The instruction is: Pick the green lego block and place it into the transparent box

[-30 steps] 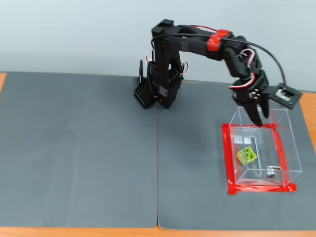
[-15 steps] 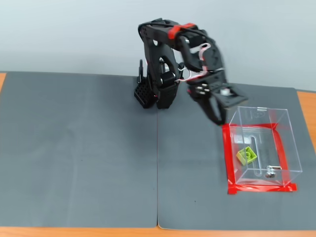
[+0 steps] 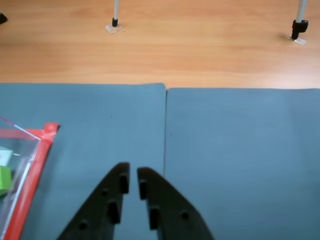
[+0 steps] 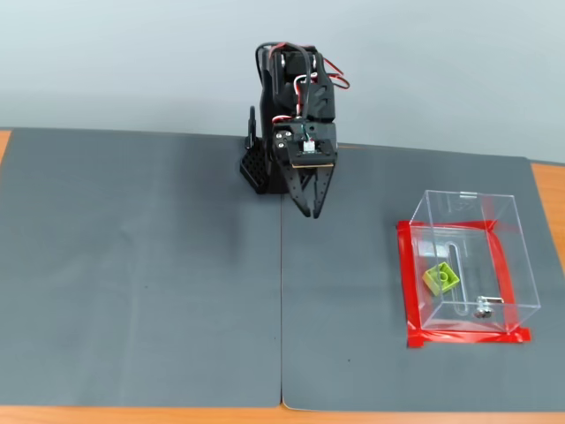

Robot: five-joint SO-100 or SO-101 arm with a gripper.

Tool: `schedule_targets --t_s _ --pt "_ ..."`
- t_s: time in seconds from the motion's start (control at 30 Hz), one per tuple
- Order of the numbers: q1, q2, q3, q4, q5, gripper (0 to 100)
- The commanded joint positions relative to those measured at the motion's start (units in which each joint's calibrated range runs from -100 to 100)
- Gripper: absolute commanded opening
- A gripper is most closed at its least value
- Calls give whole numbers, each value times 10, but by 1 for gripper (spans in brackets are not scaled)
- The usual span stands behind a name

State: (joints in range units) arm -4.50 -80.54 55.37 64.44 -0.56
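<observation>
Nothing seems left to do: the block [image 4: 440,277] already lies inside the box [image 4: 509,231], on its floor beside the slot. Well away from the box, the hand [image 4: 312,212] hangs above the surface [image 4: 141,265], fingers nearly together and holding nothing, in both views.

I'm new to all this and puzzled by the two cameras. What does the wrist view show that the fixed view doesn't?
Only the wrist view shows two stand feet on bare wood. Only the fixed view shows the whole arm, the transparent box's slot and metal fitting. Both show the gripper, empty and nearly closed, the grey mats, red tape and the green lego block inside the transparent box.
</observation>
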Motion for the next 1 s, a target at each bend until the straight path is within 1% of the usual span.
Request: schedule_targets --t_s 0.0,0.13,0.4,0.7,0.87,0.97 --pt "30 -77 81 -7 0 2" --pt "28 -182 182 -7 1 2" --pt "26 -189 319 -7 0 2" --pt "26 -189 401 -6 1 2" --pt "26 -189 403 -4 1 2" --pt "26 -189 399 18 1 2"
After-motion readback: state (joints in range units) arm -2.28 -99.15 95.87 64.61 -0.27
